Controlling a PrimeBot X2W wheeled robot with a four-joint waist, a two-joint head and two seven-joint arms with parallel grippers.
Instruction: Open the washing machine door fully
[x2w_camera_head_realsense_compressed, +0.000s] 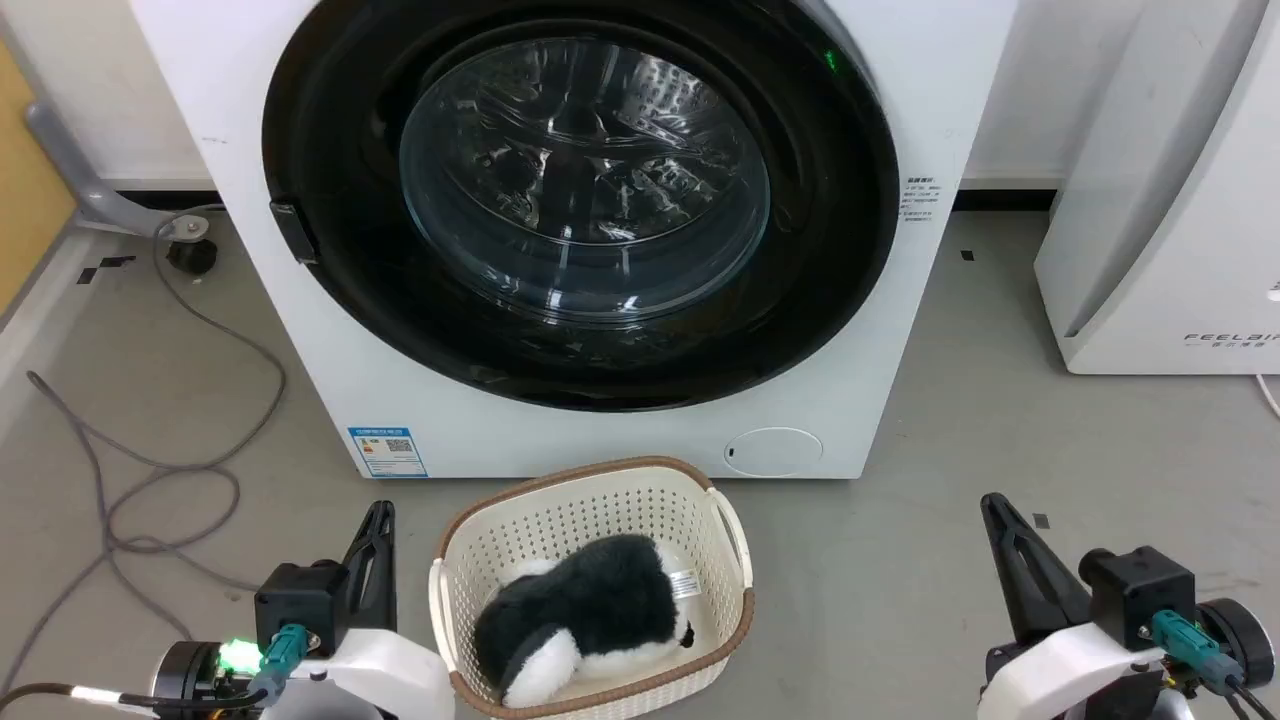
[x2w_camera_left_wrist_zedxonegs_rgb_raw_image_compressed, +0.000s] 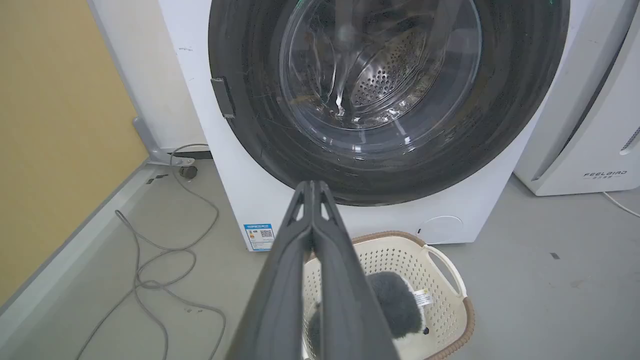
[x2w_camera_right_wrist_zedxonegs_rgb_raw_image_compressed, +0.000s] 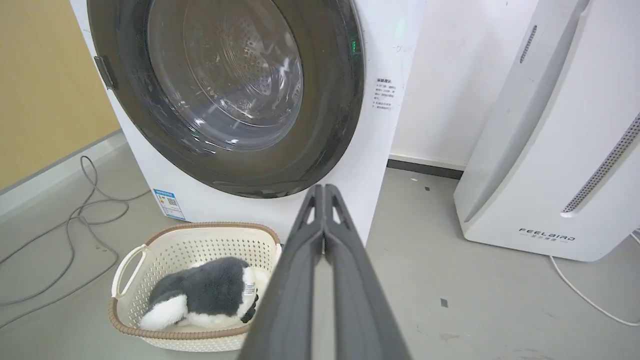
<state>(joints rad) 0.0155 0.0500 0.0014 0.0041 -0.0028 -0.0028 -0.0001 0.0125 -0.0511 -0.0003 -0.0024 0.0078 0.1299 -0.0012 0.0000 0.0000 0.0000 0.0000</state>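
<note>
The washing machine door (x2w_camera_head_realsense_compressed: 585, 190) sits closed, flush in the front of the washing machine (x2w_camera_head_realsense_compressed: 600, 445), with a small tab (x2w_camera_head_realsense_compressed: 295, 232) on its left rim. Just before the machine stands a basket (x2w_camera_head_realsense_compressed: 590, 478). The left gripper (x2w_camera_head_realsense_compressed: 378, 520) and right gripper (x2w_camera_head_realsense_compressed: 993, 508) flank the basket, both pinched shut on nothing, short of the machine, with bare floor between. A cable (x2w_camera_head_realsense_compressed: 150, 470) trails off the machine's left.
</note>
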